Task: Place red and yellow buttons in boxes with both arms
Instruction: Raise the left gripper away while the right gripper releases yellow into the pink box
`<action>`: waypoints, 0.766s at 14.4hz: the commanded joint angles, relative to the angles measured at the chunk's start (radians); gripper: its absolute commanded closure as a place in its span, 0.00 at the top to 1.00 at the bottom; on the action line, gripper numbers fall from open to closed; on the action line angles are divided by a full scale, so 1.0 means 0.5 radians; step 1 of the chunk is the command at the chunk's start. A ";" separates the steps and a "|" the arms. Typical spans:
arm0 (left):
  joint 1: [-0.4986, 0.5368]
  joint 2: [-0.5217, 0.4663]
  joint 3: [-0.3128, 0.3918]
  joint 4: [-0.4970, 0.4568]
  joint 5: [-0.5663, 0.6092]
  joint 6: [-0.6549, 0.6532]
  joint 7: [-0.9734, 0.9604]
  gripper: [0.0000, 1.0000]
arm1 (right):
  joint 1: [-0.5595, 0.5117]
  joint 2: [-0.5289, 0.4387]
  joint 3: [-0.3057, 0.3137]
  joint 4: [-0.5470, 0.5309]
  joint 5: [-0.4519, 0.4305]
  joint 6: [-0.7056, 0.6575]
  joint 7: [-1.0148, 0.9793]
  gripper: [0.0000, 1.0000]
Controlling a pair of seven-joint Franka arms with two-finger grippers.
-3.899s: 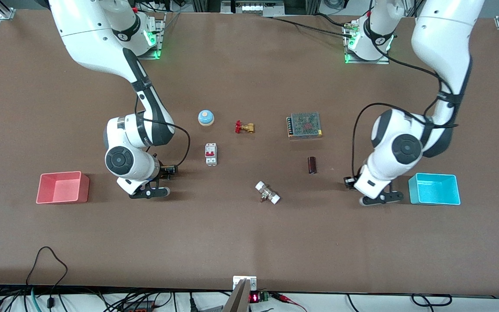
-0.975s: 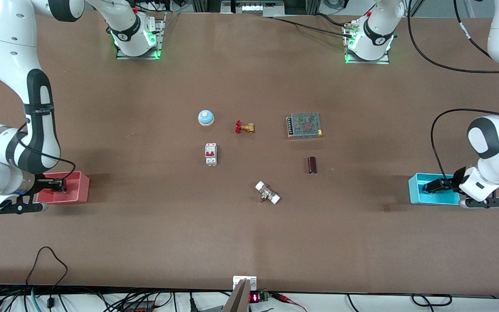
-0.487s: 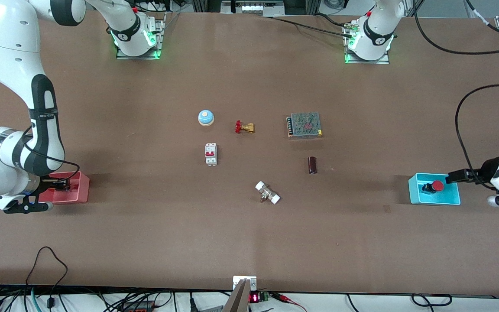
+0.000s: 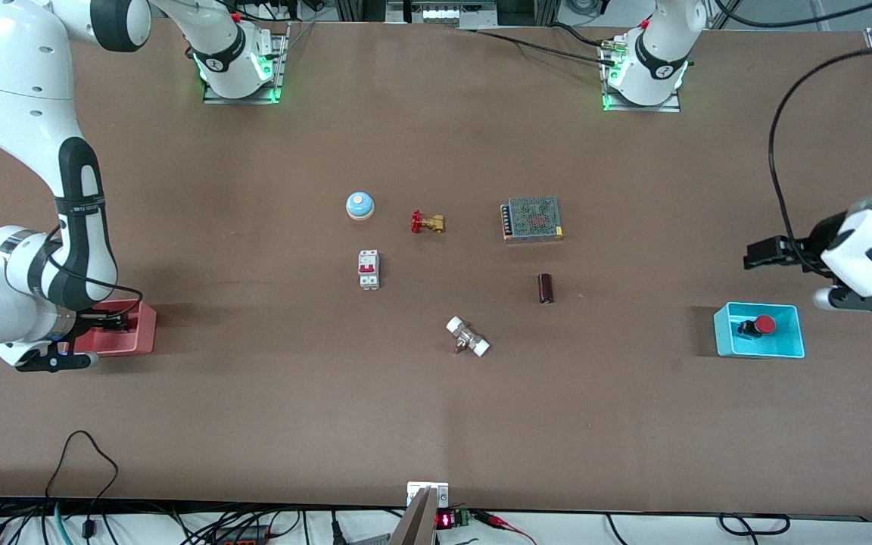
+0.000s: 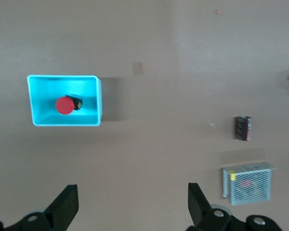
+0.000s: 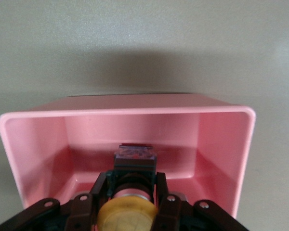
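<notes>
The red button (image 4: 763,324) lies in the cyan box (image 4: 724,337) at the left arm's end of the table; both also show in the left wrist view, the button (image 5: 64,105) inside the box (image 5: 100,98). My left gripper (image 4: 758,253) is open and empty, raised above the table beside the cyan box; its fingertips (image 5: 67,201) stand wide apart. My right gripper (image 4: 108,324) is shut on the yellow button (image 6: 127,215) and holds it low inside the pink-red box (image 4: 139,333), whose rim (image 6: 125,111) surrounds it. The yellow button is hidden in the front view.
In the table's middle stand a blue-and-white bell (image 4: 359,205), a brass valve with a red handle (image 4: 427,222), a white circuit breaker (image 4: 369,269), a meshed power supply (image 4: 532,218), a dark cylinder (image 4: 546,288) and a white-capped fitting (image 4: 468,337).
My left gripper has let go of the red button in the cyan box and risen away from it. My right gripper has stayed over the pink-red box with the yellow button.
</notes>
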 commanded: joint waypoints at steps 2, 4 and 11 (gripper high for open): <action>0.003 -0.171 -0.037 -0.032 -0.027 -0.174 -0.050 1.00 | -0.026 0.020 0.019 0.022 0.050 0.002 -0.068 0.30; -0.083 -0.233 0.036 -0.035 -0.027 -0.238 -0.026 1.00 | -0.026 0.033 0.019 0.025 0.050 0.005 -0.065 0.42; -0.372 -0.401 0.481 -0.059 -0.045 -0.343 0.118 1.00 | -0.026 -0.019 0.012 0.025 0.050 -0.019 -0.062 1.00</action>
